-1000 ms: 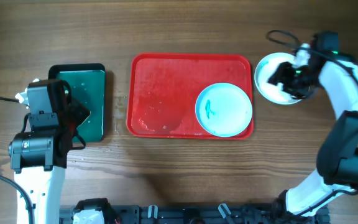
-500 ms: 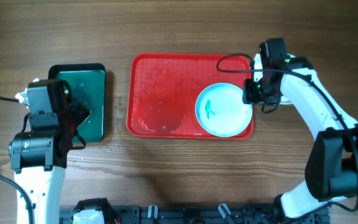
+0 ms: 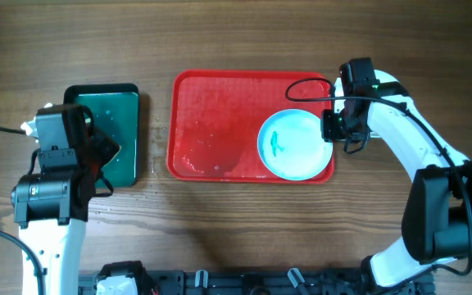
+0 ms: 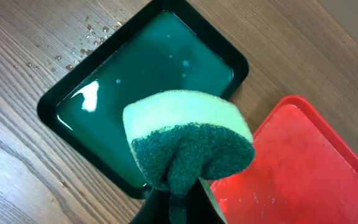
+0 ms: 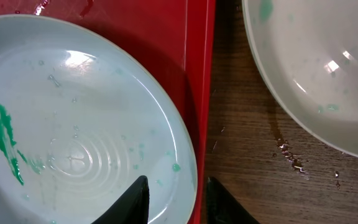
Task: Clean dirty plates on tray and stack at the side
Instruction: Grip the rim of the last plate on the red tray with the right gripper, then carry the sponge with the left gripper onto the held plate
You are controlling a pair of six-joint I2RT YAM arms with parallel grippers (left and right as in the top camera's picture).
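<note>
A pale aqua plate with a teal smear lies in the right part of the red tray. My right gripper is open at that plate's right rim. In the right wrist view its fingers straddle the plate's edge and the tray's rim. Another pale plate lies on the wood just right of the tray, mostly hidden under my right arm in the overhead view. My left gripper is shut on a yellow-and-green sponge above the dark green tray.
The dark green tray holds water and stands left of the red tray. Water drops lie on the wood by it and by the side plate. A black cable loops over the red tray's back right corner.
My right arm has moved left from the plate at the side to the right rim of the plate on the tray. The left arm has not moved.
</note>
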